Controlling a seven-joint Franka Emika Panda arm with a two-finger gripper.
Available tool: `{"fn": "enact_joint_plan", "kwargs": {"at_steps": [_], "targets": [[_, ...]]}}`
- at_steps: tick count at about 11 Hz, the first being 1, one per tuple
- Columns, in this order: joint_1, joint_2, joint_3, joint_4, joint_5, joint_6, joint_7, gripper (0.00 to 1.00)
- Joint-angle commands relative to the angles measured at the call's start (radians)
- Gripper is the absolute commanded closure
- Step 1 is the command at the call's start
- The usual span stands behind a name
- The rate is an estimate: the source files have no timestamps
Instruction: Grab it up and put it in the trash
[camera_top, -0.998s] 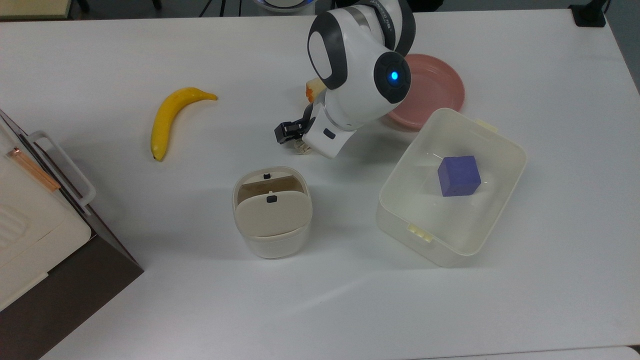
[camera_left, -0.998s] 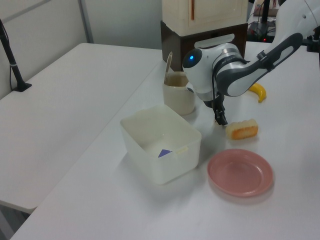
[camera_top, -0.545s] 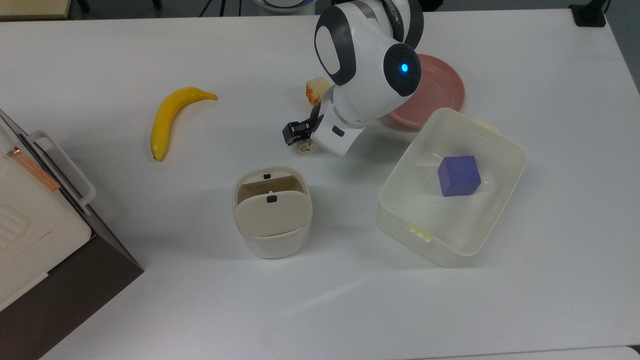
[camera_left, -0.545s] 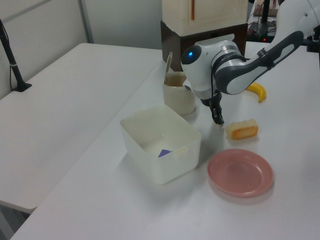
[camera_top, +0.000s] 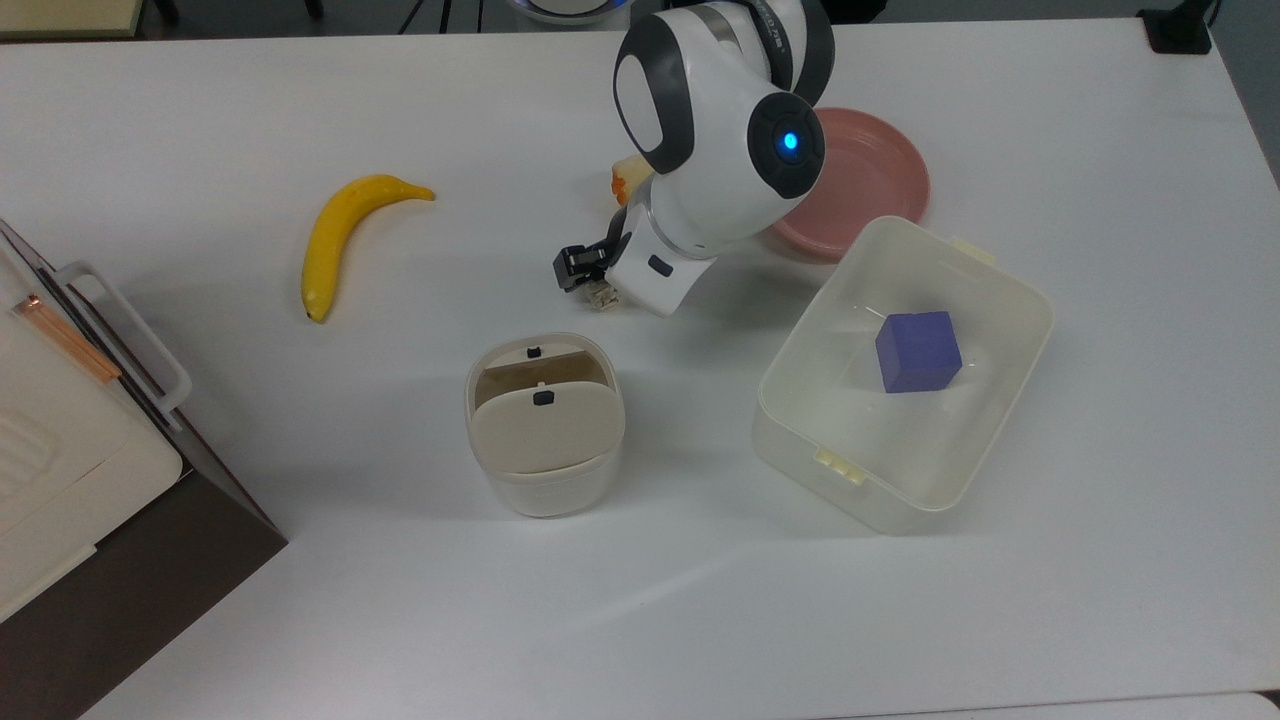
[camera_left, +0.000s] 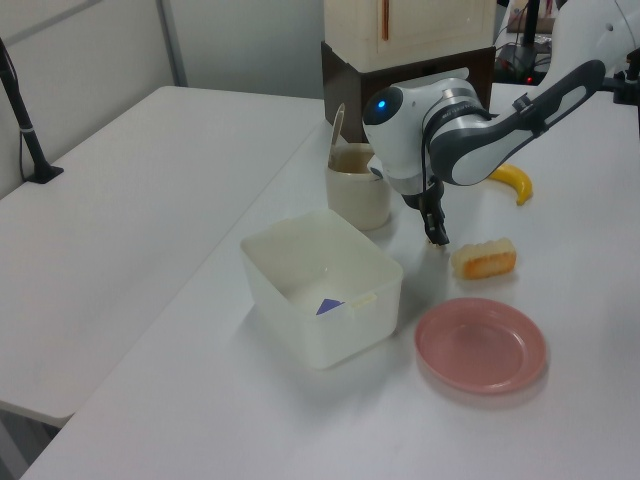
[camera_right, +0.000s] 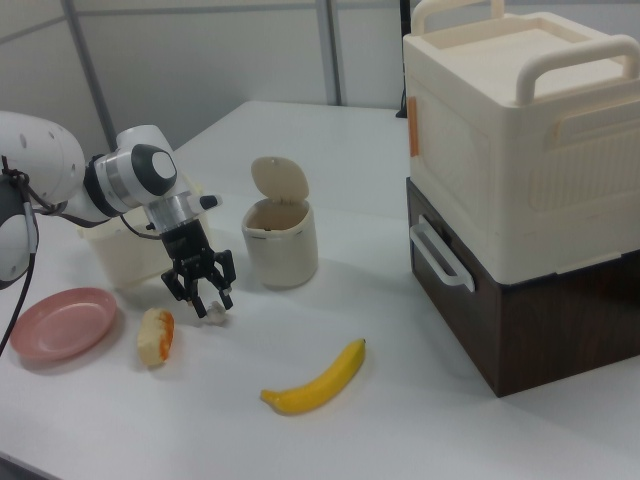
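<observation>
My gripper (camera_right: 203, 297) hangs low over the table with its fingers spread and nothing between them; the paper wad (camera_right: 216, 318) lies on the table right under the tips, slightly toward the right view's right. The trash (camera_right: 280, 238) stands farther on, its lid tipped up.

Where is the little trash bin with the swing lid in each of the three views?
Top view: trash bin low centre, at the top view's left of the tub.
Left view: trash bin upper centre, behind the tub.
Right view: trash bin centre, lid tipped up.
Shared landmark: the banana.
</observation>
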Motion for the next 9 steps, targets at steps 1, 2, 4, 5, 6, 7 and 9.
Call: {"fn": "enact_joint_plan", "kwargs": {"at_steps": [1, 2, 4, 5, 6, 7, 9], "targets": [[-0.012, -0.007, 0.016, -0.027, -0.013, 0.017, -0.017, 0.87], [-0.013, -0.007, 0.016, -0.027, -0.013, 0.015, -0.01, 1.0], [-0.018, -0.007, 0.016, -0.025, -0.012, 0.017, -0.01, 1.0], [-0.021, -0.007, 0.016, -0.025, -0.01, 0.018, -0.008, 1.0], [-0.021, -0.007, 0.016, -0.025, -0.009, 0.019, -0.008, 1.0], [-0.021, -0.007, 0.016, -0.023, -0.007, 0.019, -0.007, 1.0], [-0.031, -0.035, 0.017, -0.005, 0.005, 0.015, -0.005, 1.0]]}}
